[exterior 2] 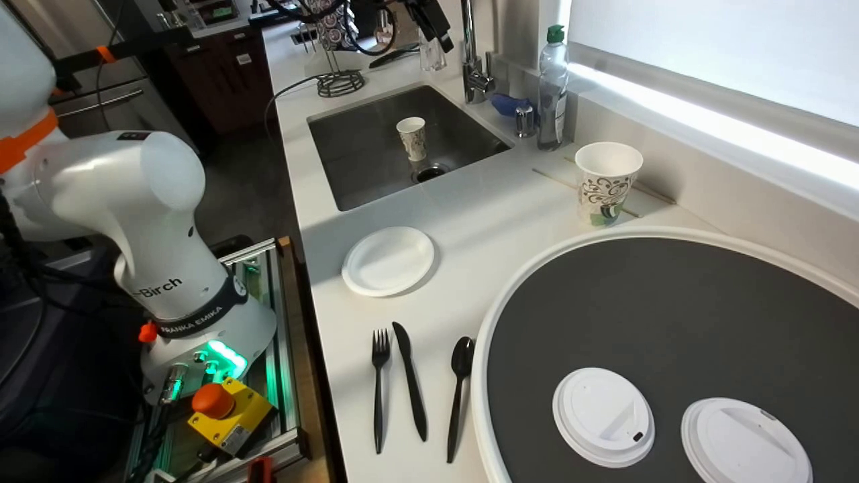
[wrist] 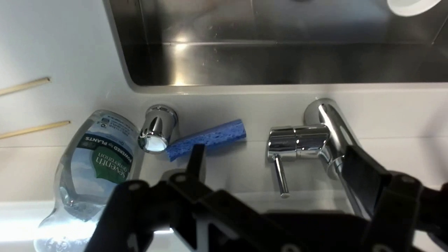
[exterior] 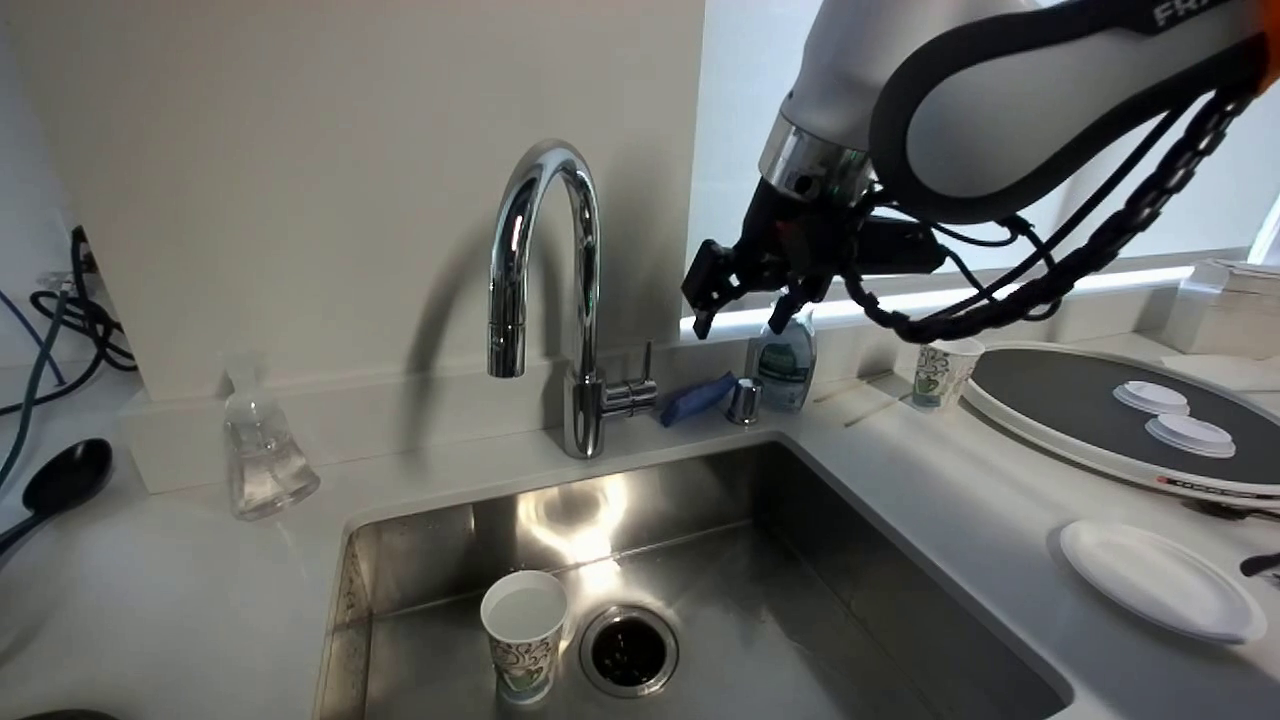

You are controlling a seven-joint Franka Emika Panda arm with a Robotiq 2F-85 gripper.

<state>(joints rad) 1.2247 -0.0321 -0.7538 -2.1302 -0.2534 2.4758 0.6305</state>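
My black gripper (exterior: 742,318) is open and holds nothing. It hangs above the back ledge of the sink, right of the chrome faucet (exterior: 545,200) in an exterior view. In the wrist view the spread fingers (wrist: 277,157) frame the faucet's lever handle (wrist: 280,175) from above, apart from it. A blue sponge (wrist: 208,138) lies on the ledge near one fingertip. A chrome cap (wrist: 158,127) stands beside the sponge. A clear soap bottle (wrist: 105,154) with a green label stands next to the cap. A patterned paper cup (exterior: 523,635) stands upright in the steel sink (exterior: 800,620), beside the drain.
A second paper cup (exterior 2: 606,181) stands near thin wooden sticks (exterior 2: 557,178). A round grey-topped board (exterior 2: 644,302) carries two white lids (exterior 2: 602,416). A white plate (exterior 2: 389,261) and black cutlery (exterior 2: 409,382) lie on the counter. A clear bottle (exterior: 262,450) stands left of the sink.
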